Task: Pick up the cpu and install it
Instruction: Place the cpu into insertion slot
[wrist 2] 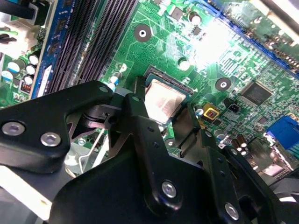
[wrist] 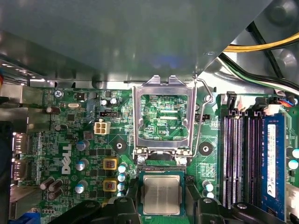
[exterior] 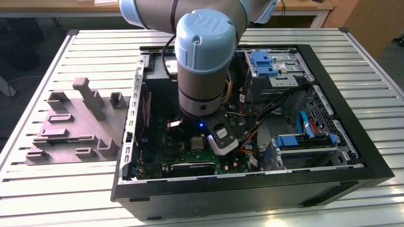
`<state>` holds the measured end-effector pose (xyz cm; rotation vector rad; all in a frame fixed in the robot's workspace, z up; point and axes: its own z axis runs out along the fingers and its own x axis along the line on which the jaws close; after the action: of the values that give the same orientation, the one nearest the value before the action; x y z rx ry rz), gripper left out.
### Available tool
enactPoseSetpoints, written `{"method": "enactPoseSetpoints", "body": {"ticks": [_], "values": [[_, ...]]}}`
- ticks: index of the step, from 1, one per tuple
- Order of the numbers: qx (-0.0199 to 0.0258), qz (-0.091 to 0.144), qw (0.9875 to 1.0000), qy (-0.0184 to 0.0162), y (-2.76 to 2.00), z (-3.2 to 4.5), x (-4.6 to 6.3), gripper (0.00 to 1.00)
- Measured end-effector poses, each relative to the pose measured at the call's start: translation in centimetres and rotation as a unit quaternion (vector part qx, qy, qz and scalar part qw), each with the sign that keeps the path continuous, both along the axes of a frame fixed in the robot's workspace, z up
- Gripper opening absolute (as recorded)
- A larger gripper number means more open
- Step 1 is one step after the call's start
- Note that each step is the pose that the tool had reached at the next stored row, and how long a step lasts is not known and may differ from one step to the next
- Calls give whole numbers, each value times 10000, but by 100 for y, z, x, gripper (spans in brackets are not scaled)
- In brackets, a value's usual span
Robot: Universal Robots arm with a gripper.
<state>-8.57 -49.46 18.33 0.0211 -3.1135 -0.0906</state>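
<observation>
Gripper (wrist: 162, 183) was down over the socket. Its jaws were closed on the cpu (wrist: 161, 198), with one black finger (wrist: 193, 196) on each side. I could see no gap between chip and finger, so the cpu was clamped. The cpu lay flat in the socket, silvery top up, and it was just as plain in the second wrist view (wrist 2: 163, 100). Just beyond it the steel load plate (wrist: 162, 116) stood hinged open, with its wire lever (wrist: 202, 116) raised alongside. Green motherboard (wrist: 70, 140) lay all around, and the memory slots (wrist: 238, 154) ran along one side of the socket, black ones with a blue one outermost. In the exterior view the arm (exterior: 202, 71) dropped from the top centre of the frame into the open computer case (exterior: 252, 196). The case sat on a slatted table (exterior: 63, 198). A grey parts fixture (exterior: 69, 127) lay on the exterior view's left, just beside the case.
</observation>
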Motion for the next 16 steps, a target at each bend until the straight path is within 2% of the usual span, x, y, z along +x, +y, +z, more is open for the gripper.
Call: {"method": "enactPoseSetpoints", "body": {"ticks": [3, 4, 8, 10, 13, 16], "values": [[4, -2, 10000, 2, -1, -5, -6, 48], [5, -1, 10000, 1, -1, -6, -6, 51], [4, 0, 10000, 1, 1, 1, -8, 51], [25, 0, 10000, -8, -1, 4, -9, 51], [44, -1, 10000, -16, 3, 38, -9, 51], [36, 0, 10000, -13, 0, 86, -9, 51]]}}
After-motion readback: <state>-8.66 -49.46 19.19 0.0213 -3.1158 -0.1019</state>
